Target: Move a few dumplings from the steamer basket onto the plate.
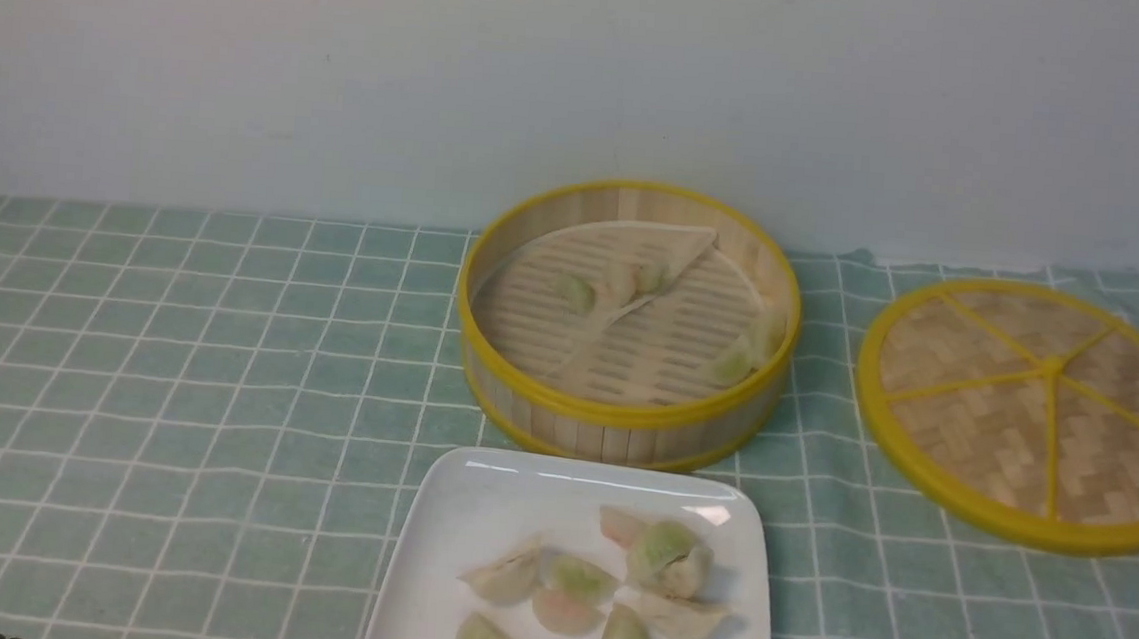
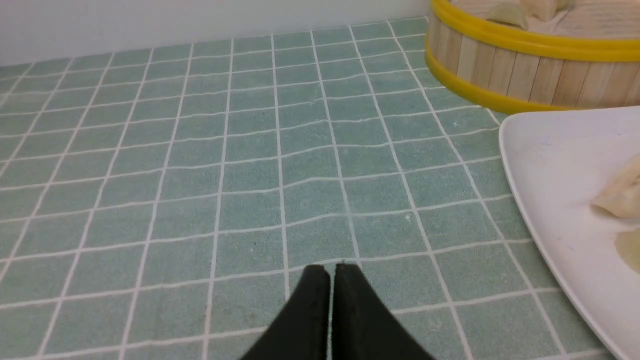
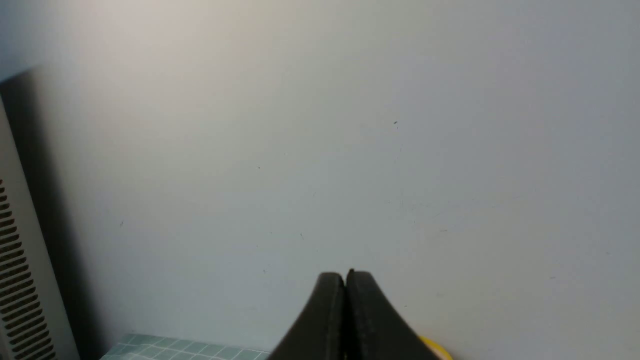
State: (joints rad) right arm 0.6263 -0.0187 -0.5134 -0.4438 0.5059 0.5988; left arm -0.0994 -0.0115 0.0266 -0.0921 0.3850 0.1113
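The steamer basket point(image 1: 613, 418) stands at the middle of the checked cloth, with a few dumplings point(image 1: 576, 291) left on its slatted floor and one point(image 1: 732, 364) against its right wall. Just in front of it the white plate point(image 1: 476, 503) holds several dumplings point(image 1: 668, 555). Neither arm shows in the front view. In the left wrist view my left gripper point(image 2: 330, 270) is shut and empty over bare cloth, to the left of the plate point(image 2: 545, 150) and the steamer basket point(image 2: 500, 70). My right gripper point(image 3: 345, 276) is shut and empty, pointing at the wall.
The flat woven lid point(image 1: 1034, 412) with yellow rim and spokes lies to the right of the steamer. A pale wall runs along the back of the table. A vented grey panel point(image 3: 20, 280) shows at the edge of the right wrist view.
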